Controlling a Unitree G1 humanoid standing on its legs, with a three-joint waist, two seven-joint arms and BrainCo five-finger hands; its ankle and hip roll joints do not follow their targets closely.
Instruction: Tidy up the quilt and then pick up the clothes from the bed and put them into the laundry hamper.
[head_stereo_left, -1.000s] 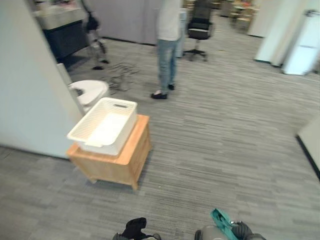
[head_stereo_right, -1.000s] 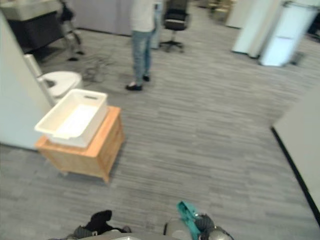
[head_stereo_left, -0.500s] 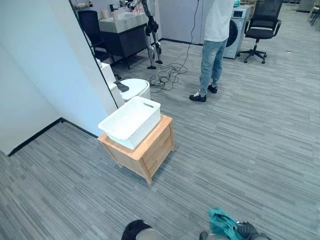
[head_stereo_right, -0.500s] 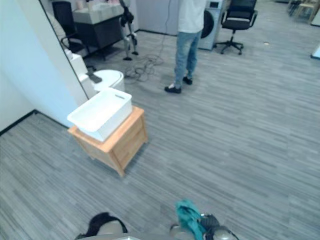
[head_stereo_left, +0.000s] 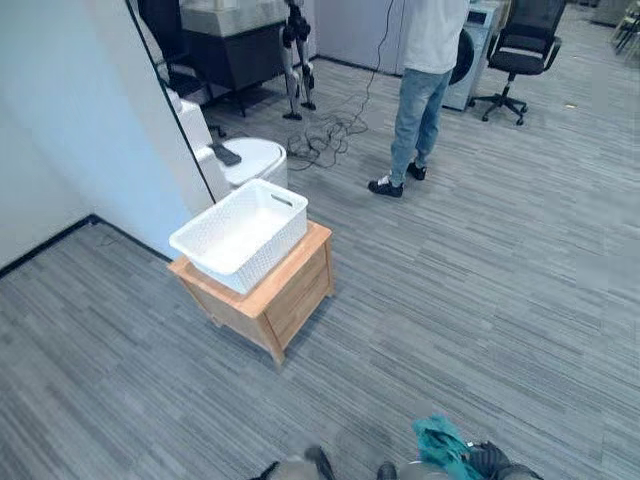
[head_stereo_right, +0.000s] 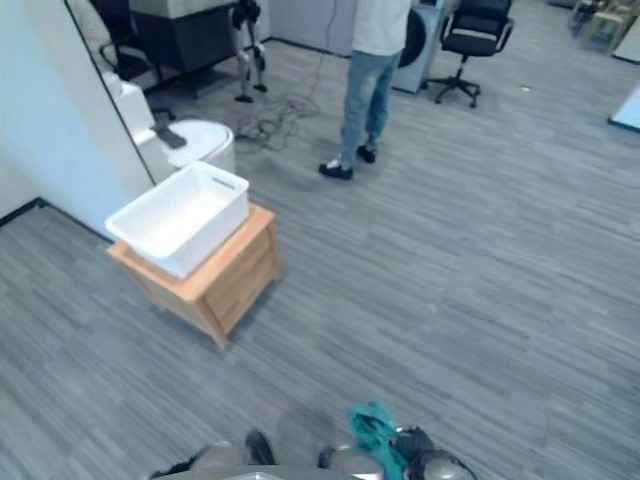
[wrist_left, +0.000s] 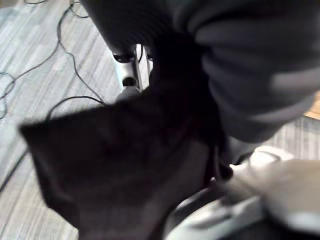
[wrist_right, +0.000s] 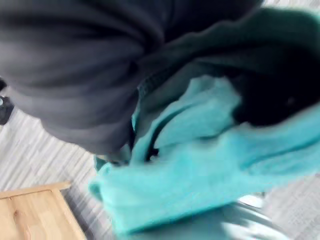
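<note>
Right wrist view: right hand (wrist_right: 75, 75) clutching teal cloth (wrist_right: 200, 165).

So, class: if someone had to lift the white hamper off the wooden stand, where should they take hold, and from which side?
Grip the slot handle in the hamper's short end wall, coming from the far end. The basket sits level and open-topped, so a matching hold on the near end would probably balance it.
</note>
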